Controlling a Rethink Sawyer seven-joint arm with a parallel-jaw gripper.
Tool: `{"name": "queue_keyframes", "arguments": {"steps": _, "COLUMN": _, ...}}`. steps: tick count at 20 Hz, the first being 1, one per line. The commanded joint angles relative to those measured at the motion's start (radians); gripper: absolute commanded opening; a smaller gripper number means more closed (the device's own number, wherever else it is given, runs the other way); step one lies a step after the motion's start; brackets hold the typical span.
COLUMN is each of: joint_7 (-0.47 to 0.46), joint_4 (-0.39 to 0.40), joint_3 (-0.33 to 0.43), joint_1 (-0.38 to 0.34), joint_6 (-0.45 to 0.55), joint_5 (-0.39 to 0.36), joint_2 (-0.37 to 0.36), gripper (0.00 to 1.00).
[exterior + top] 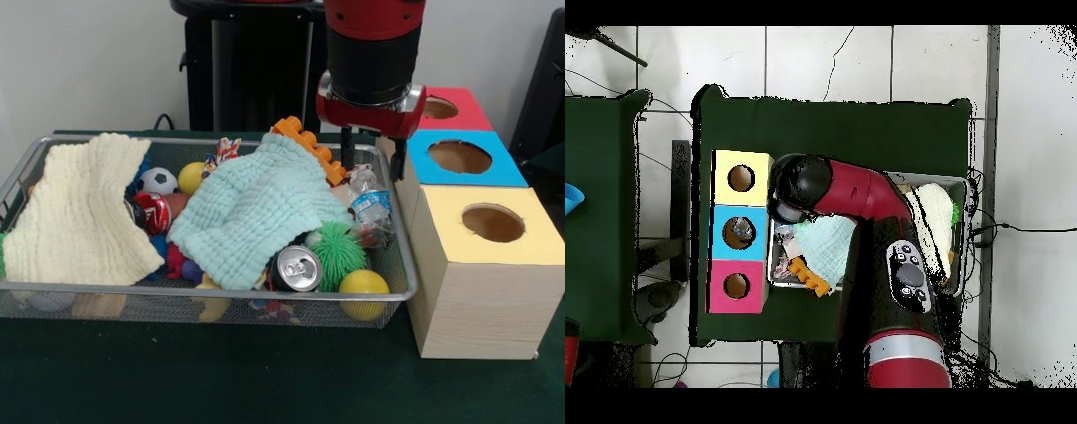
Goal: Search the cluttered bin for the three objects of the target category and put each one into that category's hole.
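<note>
- Overhead, the gripper (372, 155) hangs with its two fingers spread and empty above the wire bin's (212, 291) three o'clock end.
- Directly below lies a clear bottle (368, 210), beside the green spiky ball (337, 253).
- Toward three o'clock, the blue-topped box's hole (460, 156) sits apart from the bin.

No readable text is to be found: the label on the clear bottle (371, 208) is too blurred, and the red can's (155, 212) markings cannot be made out.
</note>
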Motion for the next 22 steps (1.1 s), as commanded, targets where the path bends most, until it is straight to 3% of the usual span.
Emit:
{"name": "queue_keyframes", "arguments": {"steps": 1, "joint_7": 0.003, "joint_4": 0.111, "joint_3": 0.122, "joint_1": -0.049, "joint_6": -0.118, "joint_5": 0.023, "joint_2": 0.043, "gripper": 1.0}}
{"name": "queue_keyframes", "arguments": {"steps": 12, "joint_7": -0.019, "joint_4": 0.102, "joint_3": 0.117, "joint_1": -0.059, "joint_6": -0.11, "joint_5": -0.035, "joint_2": 0.046, "gripper": 1.0}}
{"name": "queue_keyframes", "arguments": {"steps": 19, "joint_7": -0.041, "joint_4": 0.075, "joint_3": 0.103, "joint_1": -0.037, "joint_6": -0.022, "joint_5": -0.074, "joint_2": 0.056, "gripper": 1.0}}
{"name": "queue_keyframes", "arguments": {"steps": 22, "joint_7": -0.03, "joint_4": 0.091, "joint_3": 0.103, "joint_1": -0.031, "joint_6": -0.031, "joint_5": -0.078, "joint_2": 0.052, "gripper": 1.0}}
